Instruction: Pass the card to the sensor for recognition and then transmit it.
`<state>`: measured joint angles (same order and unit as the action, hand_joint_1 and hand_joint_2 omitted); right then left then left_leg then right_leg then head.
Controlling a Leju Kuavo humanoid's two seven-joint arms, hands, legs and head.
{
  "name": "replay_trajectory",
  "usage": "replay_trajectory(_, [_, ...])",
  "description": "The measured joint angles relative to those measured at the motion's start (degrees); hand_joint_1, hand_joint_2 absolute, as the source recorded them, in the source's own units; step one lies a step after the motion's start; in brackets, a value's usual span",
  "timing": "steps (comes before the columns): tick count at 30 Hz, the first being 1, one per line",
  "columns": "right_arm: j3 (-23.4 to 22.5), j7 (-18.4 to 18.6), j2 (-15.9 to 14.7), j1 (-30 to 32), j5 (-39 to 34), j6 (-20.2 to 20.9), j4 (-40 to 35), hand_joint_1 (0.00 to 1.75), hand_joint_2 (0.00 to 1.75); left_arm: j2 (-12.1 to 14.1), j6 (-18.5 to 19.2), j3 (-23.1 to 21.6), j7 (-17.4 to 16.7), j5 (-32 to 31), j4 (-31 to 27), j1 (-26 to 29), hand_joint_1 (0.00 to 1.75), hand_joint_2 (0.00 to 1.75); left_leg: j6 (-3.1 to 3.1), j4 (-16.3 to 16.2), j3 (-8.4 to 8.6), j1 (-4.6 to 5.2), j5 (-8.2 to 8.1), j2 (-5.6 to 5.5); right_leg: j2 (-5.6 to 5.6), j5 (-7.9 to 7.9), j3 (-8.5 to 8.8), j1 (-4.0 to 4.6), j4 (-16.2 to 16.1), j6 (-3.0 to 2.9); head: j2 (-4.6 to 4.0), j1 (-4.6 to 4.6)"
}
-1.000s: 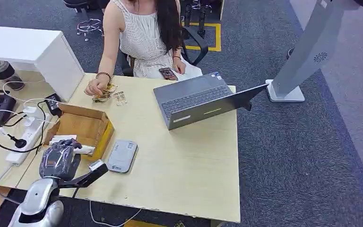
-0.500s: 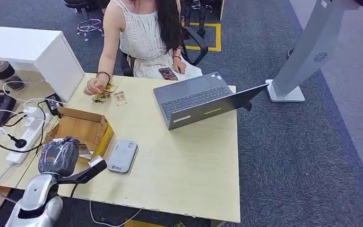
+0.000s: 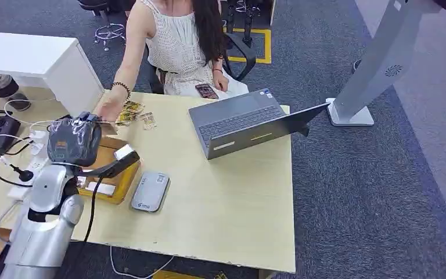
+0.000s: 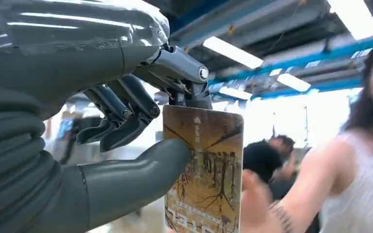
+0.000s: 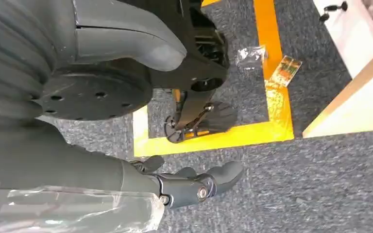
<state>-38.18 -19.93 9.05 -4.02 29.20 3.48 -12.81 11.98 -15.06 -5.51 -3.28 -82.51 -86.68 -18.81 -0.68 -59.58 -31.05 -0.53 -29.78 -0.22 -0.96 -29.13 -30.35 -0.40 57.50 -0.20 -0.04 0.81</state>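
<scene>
My left hand [image 3: 74, 141] is raised above the open cardboard box [image 3: 111, 172] at the table's left side. In the left wrist view my left hand [image 4: 126, 116] pinches a card [image 4: 204, 174] between thumb and fingers; the card is brown and yellow with a tree picture and stands upright. The card reader [image 3: 150, 190], a flat grey-white device, lies on the table right of the box, below and to the right of my hand. My right hand [image 5: 194, 187] hangs beside my body over the carpet, holding nothing, with thumb and fingers apart.
A person sits at the table's far side, one hand [image 3: 107, 109] reaching near several loose cards [image 3: 132, 113]. An open laptop [image 3: 241, 121] lies at the far right. A power strip and cables [image 3: 26, 165] lie left of the box. A white card [image 3: 100, 187] rests inside the box.
My left hand has lifted out of the box with the card and risen toward the far side. The person's hand has slid left, off the loose cards.
</scene>
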Motion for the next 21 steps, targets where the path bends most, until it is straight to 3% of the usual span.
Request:
replay_trajectory(8, [0.00, 1.01, 0.90, -1.32, 0.96, -0.52, 0.02, 0.00, 1.75, 0.00, 0.57, -3.19, -1.75, -2.51, 3.76, -11.59, 1.75, 1.75, -0.04, -0.03, -0.03, -0.01, 0.05, 0.03, -0.05, 0.05, -0.04, 0.02, 0.01, 0.01, 0.00, -0.02])
replay_trajectory(9, [0.00, 1.05, 1.03, -1.42, 0.98, -0.55, 0.04, 0.00, 1.75, 0.00, 0.66, -3.36, -1.88, -2.56, 4.64, -12.57, 0.00, 1.75, -0.03, -0.03, -0.03, -0.01, 0.06, 0.03, -0.04, 0.05, -0.04, 0.01, 0.02, 0.01, 0.00, -0.04])
replay_trajectory(21, [0.00, 1.73, 1.51, -1.65, 1.03, -0.66, 0.09, 0.00, 1.75, 0.02, 0.35, -3.91, -3.45, -1.24, 11.48, -14.95, 0.00, 1.75, -0.02, -0.02, -0.09, -0.01, 0.06, 0.02, -0.04, 0.04, -0.06, 0.01, 0.02, 0.01, 0.00, -0.02])
